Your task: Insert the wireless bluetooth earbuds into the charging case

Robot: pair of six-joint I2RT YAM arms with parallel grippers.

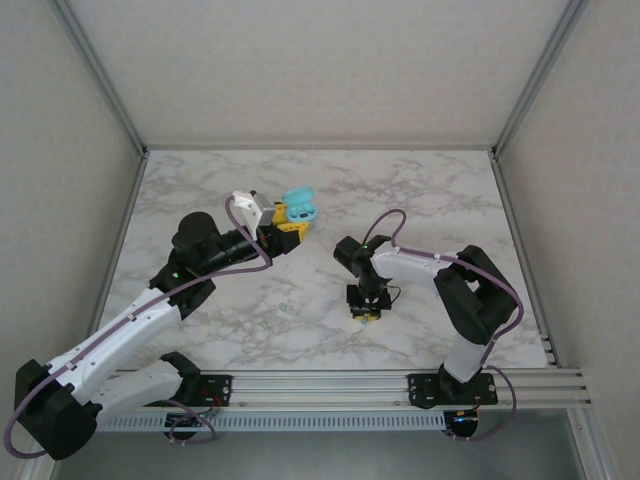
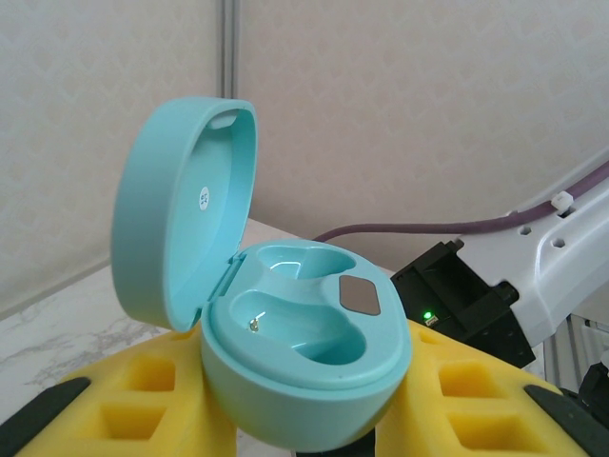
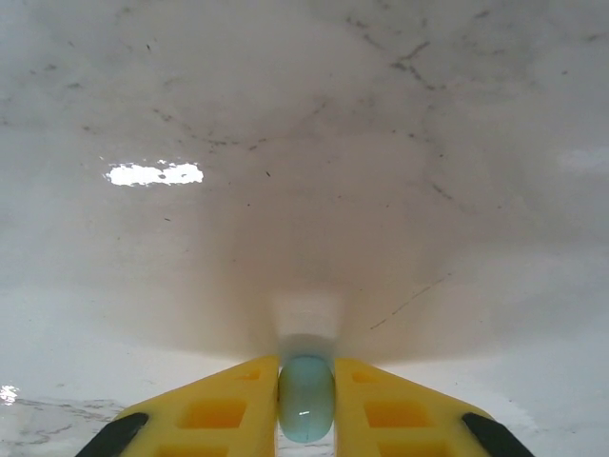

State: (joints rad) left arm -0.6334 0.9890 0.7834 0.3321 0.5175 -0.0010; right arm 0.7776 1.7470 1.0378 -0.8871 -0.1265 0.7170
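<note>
From above, the left gripper (image 1: 287, 222) sat toward the far middle of the marble table (image 1: 440, 200), its yellow fingers clamped on the teal charging case (image 1: 299, 207). The right gripper (image 1: 366, 310) pointed down nearer, right of centre, well apart from the case.

On the left wrist camera, the case stood gripped between the fingers (image 2: 124, 405), its lid (image 2: 181, 200) raised and both wells empty.

On the right wrist camera, the fingers (image 3: 219, 405) pinched a pale green earbud (image 3: 306, 405) close to the table surface.

Veined marble table (image 1: 440, 200), pale walls (image 1: 300, 60)
</note>
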